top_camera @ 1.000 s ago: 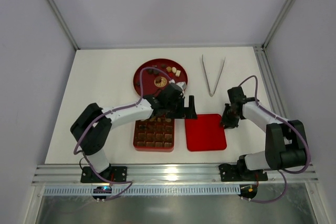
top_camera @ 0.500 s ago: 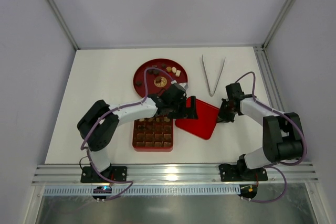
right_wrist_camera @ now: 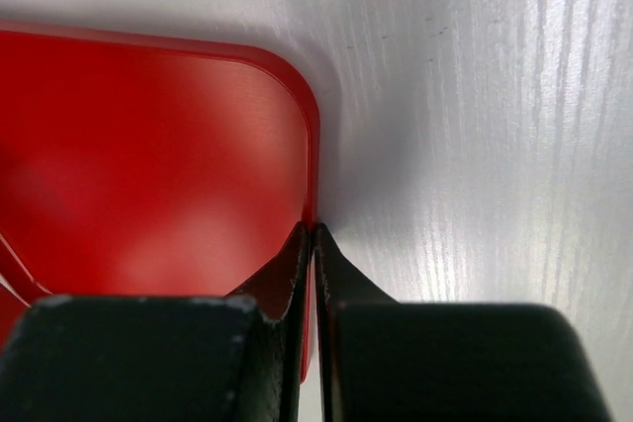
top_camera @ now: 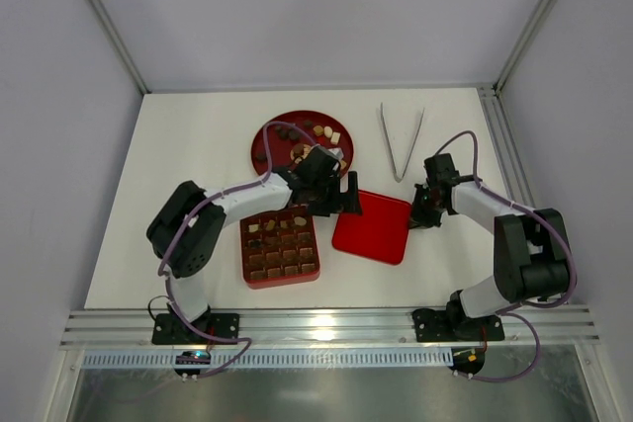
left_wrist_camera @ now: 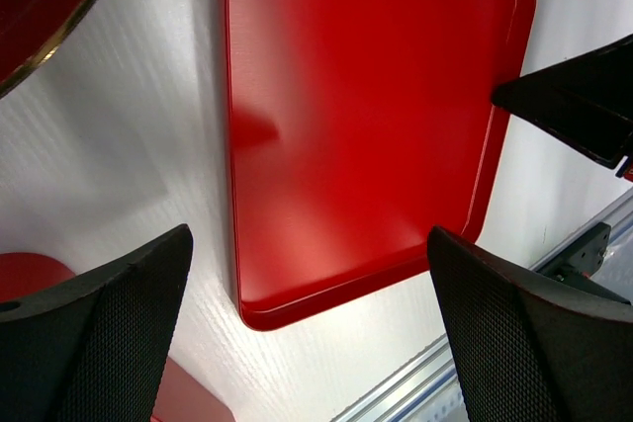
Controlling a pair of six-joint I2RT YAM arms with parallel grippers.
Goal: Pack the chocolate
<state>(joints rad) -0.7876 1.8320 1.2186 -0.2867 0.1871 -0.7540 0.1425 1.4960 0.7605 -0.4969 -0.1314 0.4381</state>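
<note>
Several chocolate pieces (top_camera: 323, 130) lie on the round red plate (top_camera: 267, 137); more sit in the grid compartments of the square red box (top_camera: 280, 246). The flat red lid (top_camera: 373, 226) lies right of the box, slightly rotated. My left gripper (top_camera: 346, 195) is open and empty, hovering over the lid's left edge; in the left wrist view its fingers (left_wrist_camera: 99, 343) frame the lid (left_wrist_camera: 366, 126). My right gripper (top_camera: 416, 216) is shut on the lid's right rim (right_wrist_camera: 314, 229), also seen in the left wrist view (left_wrist_camera: 579, 106).
Metal tongs (top_camera: 401, 140) lie at the back right, beyond the lid. The plate's gold-edged rim (left_wrist_camera: 45, 46) and a box corner (left_wrist_camera: 30, 279) show at the left wrist view's left. The table's aluminium rail (top_camera: 326, 328) runs along the near edge.
The lid slid up and left toward the box and turned, held by my right gripper. The box shifted left and rotated. My left gripper moved only slightly.
</note>
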